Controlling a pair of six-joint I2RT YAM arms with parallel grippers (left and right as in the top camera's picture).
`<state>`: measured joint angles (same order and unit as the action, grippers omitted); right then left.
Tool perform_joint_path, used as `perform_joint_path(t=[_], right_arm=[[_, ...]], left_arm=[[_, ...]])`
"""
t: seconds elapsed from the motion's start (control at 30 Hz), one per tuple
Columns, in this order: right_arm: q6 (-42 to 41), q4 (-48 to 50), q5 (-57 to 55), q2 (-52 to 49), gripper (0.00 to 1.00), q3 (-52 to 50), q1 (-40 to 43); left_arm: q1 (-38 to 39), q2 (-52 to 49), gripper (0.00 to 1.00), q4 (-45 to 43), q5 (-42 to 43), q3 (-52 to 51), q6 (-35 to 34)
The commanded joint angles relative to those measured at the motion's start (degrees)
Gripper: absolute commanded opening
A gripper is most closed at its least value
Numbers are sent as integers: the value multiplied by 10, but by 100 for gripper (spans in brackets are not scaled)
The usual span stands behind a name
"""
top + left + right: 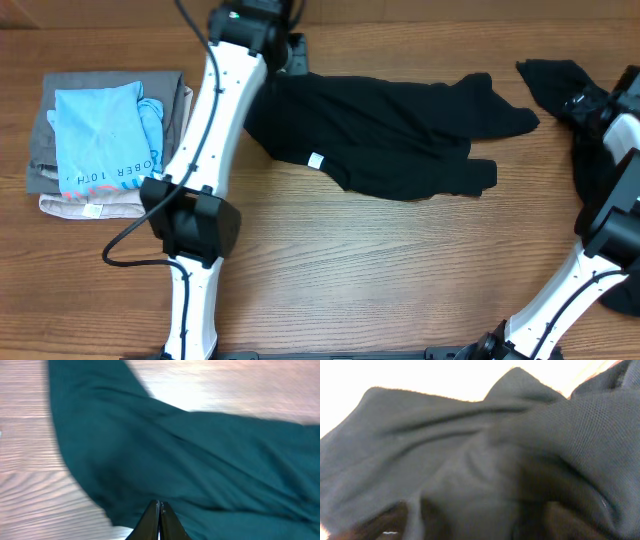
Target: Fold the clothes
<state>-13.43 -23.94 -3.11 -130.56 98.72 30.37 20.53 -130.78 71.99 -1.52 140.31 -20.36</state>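
Observation:
A large black T-shirt (390, 135) lies crumpled across the middle of the table, a white tag (316, 160) showing near its left side. My left gripper (288, 52) is over the shirt's far left corner. In the left wrist view its tips (159, 506) are shut together well above the dark fabric (200, 460), close to the cloth's edge. A second black garment (553, 78) lies bunched at the far right. My right gripper (588, 106) hangs over it, open, and in the right wrist view the garment's fabric (470, 460) fills the frame between the wide-apart fingers (390, 522).
At the left edge sits a stack of folded clothes: a light-blue shirt with lettering (100, 135) on top of grey (42, 150) and beige (85, 208) pieces. Bare wooden table (400, 270) lies in front of the shirt. The left arm's white links (215, 120) cross beside the stack.

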Motion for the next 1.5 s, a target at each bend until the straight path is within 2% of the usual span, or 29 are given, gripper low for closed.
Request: perform_joint_path(t=[0.0, 0.1, 0.27, 0.3, 0.33, 0.47, 0.5, 0.6, 0.63, 0.67, 0.7, 0.73, 0.8, 0.93, 0.97, 1.23, 1.33, 1.47], right_arm=[[-5, -73, 16, 83, 100, 80, -4], [-31, -183, 92, 111, 100, 116, -9], [-63, -360, 244, 129, 100, 126, -19], [-62, -396, 261, 128, 99, 124, -23], [-56, -429, 266, 128, 98, 120, -28], [5, -499, 254, 128, 81, 82, -57], [17, -504, 247, 128, 80, 70, -64], [33, -494, 218, 128, 78, 30, -80], [35, -481, 206, 128, 78, 16, -83], [35, -461, 195, 128, 78, 0, -86], [35, -441, 188, 128, 78, -15, -88], [35, -419, 184, 127, 78, -34, -90], [35, -384, 186, 126, 73, -74, -93], [35, -336, 225, 126, 52, -148, -97], [35, -330, 236, 126, 51, -160, -97], [52, -323, 257, 126, 56, -174, -102], [52, -321, 257, 126, 67, -175, -106], [52, -287, 257, 126, 68, -186, -115]], left_arm=[[50, -3, 6, -3, 15, -1, 24], [74, -14, 6, 1, 16, -1, 19], [84, -29, 13, 24, 15, -1, -27], [82, -29, 16, 33, 14, -1, -30], [79, -29, 24, 39, 13, -1, -30], [55, -29, 38, 66, 9, -1, -31], [46, -29, 41, 71, 9, -1, -37], [13, -29, 44, 77, 13, -1, -41], [3, -29, 48, 78, 14, -1, -41], [-8, -29, 55, 80, 16, -1, -41], [-20, -29, 67, 84, 18, -1, -41], [-32, -29, 72, 89, 23, -1, -41], [-56, -29, 73, 103, 42, -1, -41], [-94, -29, 71, 129, 61, -1, -41], [-101, -29, 71, 132, 61, -1, -41], [-125, -29, 71, 137, 60, -1, -41], [-123, -29, 71, 137, 60, -1, -40], [-122, -29, 70, 137, 60, -1, -41]])
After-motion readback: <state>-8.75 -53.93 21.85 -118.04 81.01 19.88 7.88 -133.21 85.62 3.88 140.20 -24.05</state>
